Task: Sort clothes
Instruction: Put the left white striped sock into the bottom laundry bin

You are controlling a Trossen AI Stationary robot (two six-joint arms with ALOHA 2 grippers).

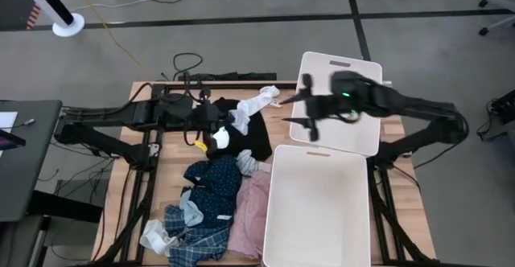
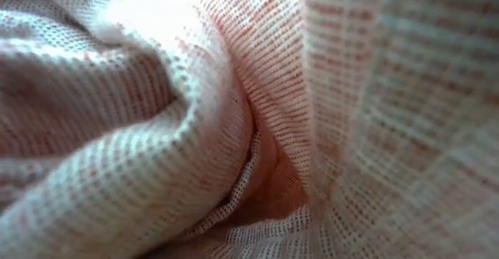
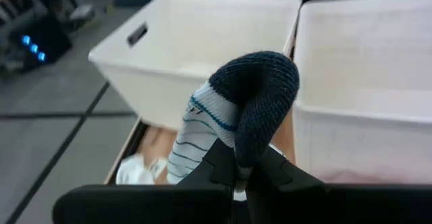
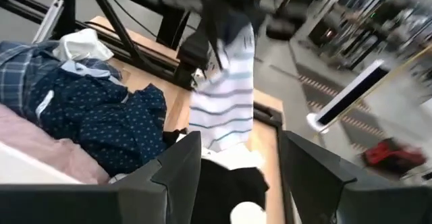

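My left gripper [image 1: 216,132] is shut on a white sock with blue-grey stripes and a navy end [image 3: 223,123] over the black shirt [image 1: 256,137]. The sock also shows in the right wrist view [image 4: 223,102]. My right gripper [image 1: 310,114] is open and empty above the left rim of the far white bin [image 1: 358,64], its fingers pointing toward the sock. A white sock [image 1: 257,104] lies on the black shirt. The navy dotted piece [image 1: 216,188], the blue plaid shirt [image 1: 197,239] and the pink piece [image 1: 251,211] lie piled at the near left. Pink cloth [image 2: 234,118] fills the low view. My left gripper pinches the striped sock between its two fingers at the navy end [image 3: 248,146], where the sock folds over. The fingers come from the table's left. The striped part hangs below the gripper [image 4: 223,116]; whether its lower end [image 4: 226,146] touches the clothes beneath, I cannot tell.
A second white bin [image 1: 278,219] stands at the near right, beside the pink piece. Dark cables [image 1: 189,62] lie past the table's far edge. A dark table [image 1: 24,162] stands to the left.
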